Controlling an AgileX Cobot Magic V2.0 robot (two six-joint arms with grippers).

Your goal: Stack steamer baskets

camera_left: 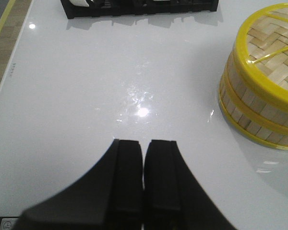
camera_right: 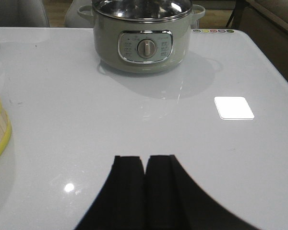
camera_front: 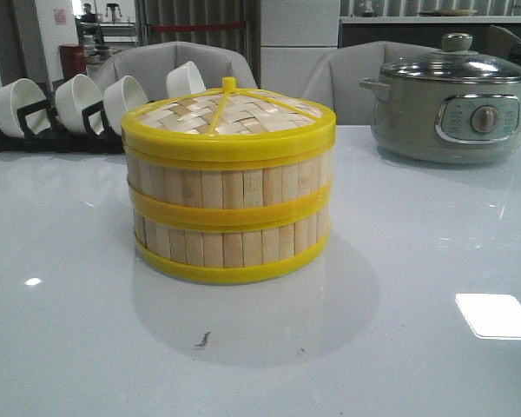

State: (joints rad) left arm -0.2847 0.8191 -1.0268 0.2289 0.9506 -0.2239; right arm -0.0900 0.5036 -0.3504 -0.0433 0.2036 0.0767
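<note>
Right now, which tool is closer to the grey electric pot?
Right. The right tool, shut and empty, hangs over bare table with the grey electric pot straight ahead. The left tool, also shut, is to the left of the stacked steamer baskets, which stand between it and the pot.

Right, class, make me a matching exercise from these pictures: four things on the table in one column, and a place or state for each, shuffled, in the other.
Things:
1. domed woven-bamboo lid with yellow rim
2. grey electric pot with glass lid
3. white ceramic cups
4. lower bamboo-slat steamer basket

Places or states:
A. tilted in a black rack, far left
B. resting on the white table, under another basket
C. on top of the stack
D. far right, with a round dial on its front

Pairs: 1-C, 2-D, 3-A, 4-B
</note>
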